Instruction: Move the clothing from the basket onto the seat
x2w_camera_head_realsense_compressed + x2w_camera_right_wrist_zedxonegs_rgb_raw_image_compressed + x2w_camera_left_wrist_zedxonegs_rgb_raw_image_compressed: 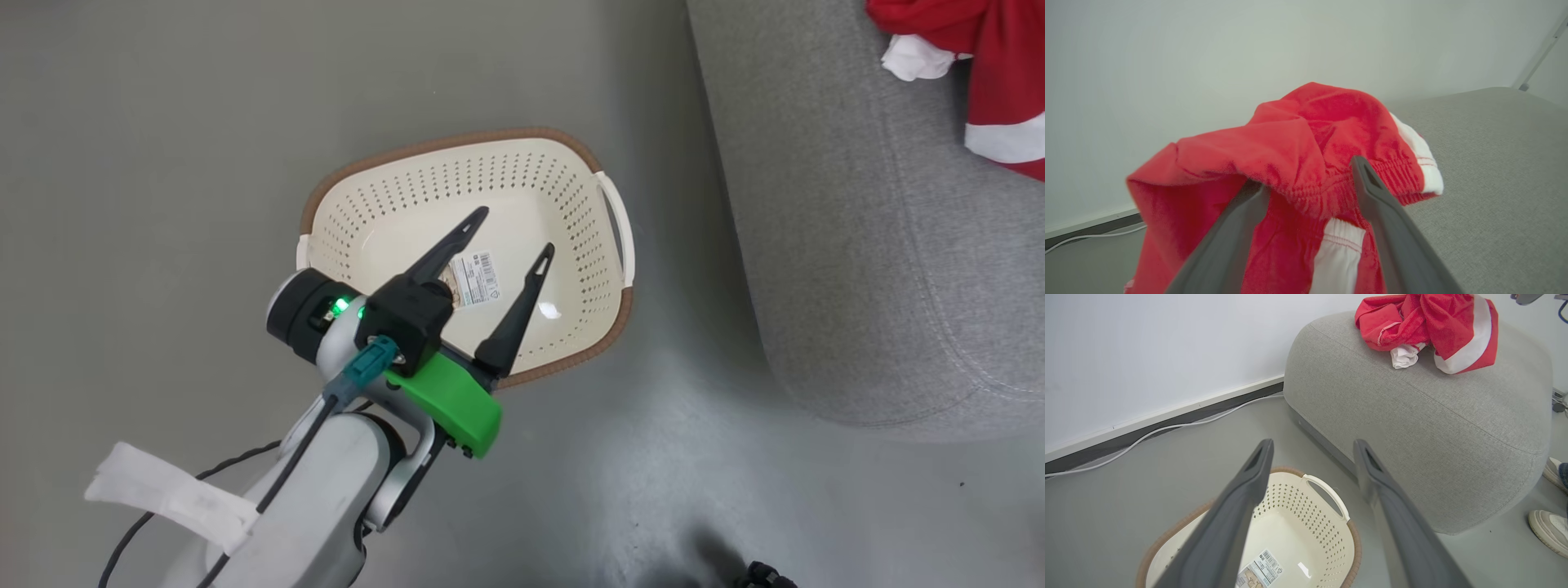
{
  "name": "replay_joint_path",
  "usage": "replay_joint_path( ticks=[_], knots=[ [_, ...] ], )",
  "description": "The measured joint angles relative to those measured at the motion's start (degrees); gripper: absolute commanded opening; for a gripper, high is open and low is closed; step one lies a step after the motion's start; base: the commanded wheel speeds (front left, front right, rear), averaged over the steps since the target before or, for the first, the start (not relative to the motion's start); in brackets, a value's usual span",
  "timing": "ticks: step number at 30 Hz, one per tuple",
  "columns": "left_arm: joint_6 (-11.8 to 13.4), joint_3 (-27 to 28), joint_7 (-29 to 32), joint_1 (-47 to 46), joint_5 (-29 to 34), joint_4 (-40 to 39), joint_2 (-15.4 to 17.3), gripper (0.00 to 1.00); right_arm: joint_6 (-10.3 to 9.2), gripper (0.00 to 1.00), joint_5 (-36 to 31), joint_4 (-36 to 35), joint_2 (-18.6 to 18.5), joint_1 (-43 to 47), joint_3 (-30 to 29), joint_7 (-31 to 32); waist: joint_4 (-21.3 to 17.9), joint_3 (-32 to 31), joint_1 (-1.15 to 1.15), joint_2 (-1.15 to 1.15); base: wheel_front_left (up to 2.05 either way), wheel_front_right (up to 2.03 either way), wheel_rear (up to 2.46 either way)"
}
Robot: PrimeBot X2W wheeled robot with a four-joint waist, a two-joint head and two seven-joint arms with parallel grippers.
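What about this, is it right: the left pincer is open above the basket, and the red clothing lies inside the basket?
Not quite. The left pincer is open above the basket, but the clothing lies on the grey seat, not inside the basket. The left wrist view shows this; the basket holds a barcode sticker.

1. Only one thing carries print: a white sticker (475, 278) on the inside floor of the basket (384, 212)
2. Head view: barcode stripes at the sticker's upper right end, with rows of fine print beside them. The characters are too small to read
3. Left wrist view: same sticker (1259, 571). It shows a barcode, a small square code block near one corner, a small triangular symbol near the opposite edge and a brownish picture at the end nearest the camera
4. In both views the lines of text blur out, so no word, brand or number can be read
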Motion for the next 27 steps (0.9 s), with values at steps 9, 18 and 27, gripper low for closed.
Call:
replay_joint_path(
  ticks=[9, 18, 27],
  knots=[
    [0.0, 2.0, -3.1, 0.5, -2.2, 2.6, -0.9, 1.00, 3.13, 1.00, -0.2, 0.4, 0.8, 2.7, 1.9, -3.0, -1.2, -4.3, 0.00, 0.00, 0.00, 0.00, 0.00],
    [0.8, 5.9, -7.2, 3.8, -4.8, 5.8, -2.1, 1.00, 6.03, 1.00, -1.2, 0.2, 2.9, 5.6, 5.4, -4.0, -1.4, -10.9, -0.01, 0.00, 0.00, 0.00, 0.00],
    [1.8, 9.6, -9.1, 8.3, -7.7, 9.7, -2.6, 1.00, 7.71, 1.00, -1.4, -0.7, 8.6, 11.4, 8.7, -5.0, 0.0, -17.9, -0.01, 0.00, 0.00, 0.00, 0.00]
  ],
)
